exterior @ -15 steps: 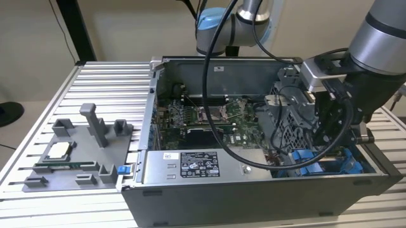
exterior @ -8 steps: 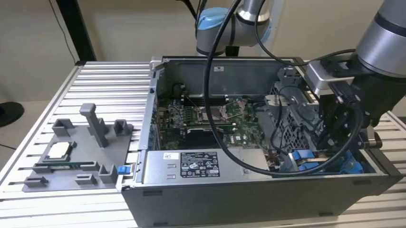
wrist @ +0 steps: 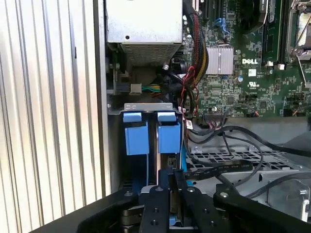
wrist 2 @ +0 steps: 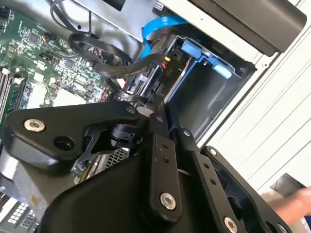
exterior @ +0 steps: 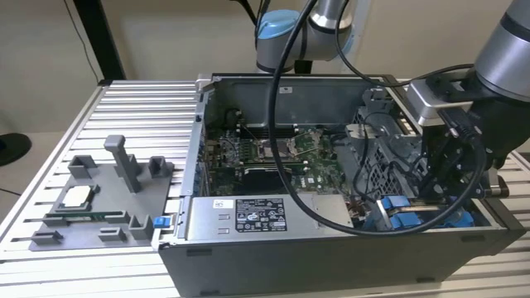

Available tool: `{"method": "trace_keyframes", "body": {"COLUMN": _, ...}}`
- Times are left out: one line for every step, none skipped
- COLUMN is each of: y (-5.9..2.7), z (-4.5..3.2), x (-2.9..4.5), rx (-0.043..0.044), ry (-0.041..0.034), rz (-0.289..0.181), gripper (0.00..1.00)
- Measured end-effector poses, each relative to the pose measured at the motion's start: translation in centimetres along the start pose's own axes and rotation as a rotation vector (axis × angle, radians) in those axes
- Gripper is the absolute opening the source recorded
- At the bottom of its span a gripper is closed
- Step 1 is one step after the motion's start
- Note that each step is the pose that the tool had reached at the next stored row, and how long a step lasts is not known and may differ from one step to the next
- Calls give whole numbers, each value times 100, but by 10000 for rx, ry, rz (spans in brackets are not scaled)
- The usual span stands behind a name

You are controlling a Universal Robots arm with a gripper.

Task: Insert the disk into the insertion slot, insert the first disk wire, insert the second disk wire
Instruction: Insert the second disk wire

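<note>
Where the first wrist view shows blue carrier tabs, tool just beside

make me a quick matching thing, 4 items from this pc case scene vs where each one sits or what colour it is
Items:
1. gripper
2. power-supply box
3. fixture tray
4. motherboard

Descriptions:
A. green, on the case floor
B. grey with upright pegs, outside the case on the exterior view's left
C. down over the blue drive carriers
D. grey with a white label, at the case's near edge

Pairs: 1-C, 2-D, 3-B, 4-A
</note>
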State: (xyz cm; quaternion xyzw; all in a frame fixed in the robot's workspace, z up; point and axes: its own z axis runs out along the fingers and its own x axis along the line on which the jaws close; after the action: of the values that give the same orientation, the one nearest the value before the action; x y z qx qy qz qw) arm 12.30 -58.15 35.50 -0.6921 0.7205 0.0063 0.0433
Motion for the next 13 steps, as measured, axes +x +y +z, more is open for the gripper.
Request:
{"method": "trace_keyframes", "body": {"y": 0, "z": 1, "x": 1, "rx": -2, "ry": -2, "rz": -1, "gripper": 0}}
{"method": "trace_keyframes", "body": {"y": -1, "z": 4, "x": 6, "rx": -2, "ry": -1, "rz": -1, "gripper": 0}}
{"method": "trace_keyframes", "body": {"y": -1, "z": 4, "x": 7, "rx": -2, "ry": 0, "rz": -1, "gripper": 0}}
{"method": "trace_keyframes", "body": {"y": -1, "z": 5, "x": 8, "rx": -2, "ry": 0, "rz": -1, "gripper": 0}}
{"method": "trace_keyframes", "body": {"y": -2, "z": 6, "x": 9, "rx": -2, "ry": -1, "rz": -1, "gripper": 0}}
{"method": "trace_keyframes", "body": {"y": -2, "z": 7, "x": 10, "rx": -2, "ry": -1, "rz": -1, "gripper": 0}}
{"method": "trace_keyframes", "body": {"y": -3, "z": 8, "x": 11, "rx": -2, "ry": -1, "rz": -1, "gripper": 0}}
{"method": "trace_keyframes", "body": {"y": -4, "z": 9, "x": 12, "rx": -2, "ry": -1, "rz": -1, "gripper": 0}}
{"method": "trace_keyframes", "body": {"y": -5, "z": 10, "x": 13, "rx": -2, "ry": 0, "rz": -1, "gripper": 0}}
{"method": "trace_keyframes", "body": {"y": -5, "z": 11, "x": 13, "rx": -2, "ry": 0, "rz": -1, "gripper": 0}}
{"method": "trace_keyframes", "body": {"y": -6, "z": 12, "x": 14, "rx": -2, "ry": -1, "rz": -1, "gripper": 0}}
{"method": "trace_keyframes", "body": {"y": -7, "z": 13, "x": 15, "rx": -2, "ry": 1, "rz": -1, "gripper": 0}}
{"method": "trace_keyframes", "body": {"y": -7, "z": 17, "x": 15, "rx": 4, "ry": -1, "rz": -1, "gripper": 0}}
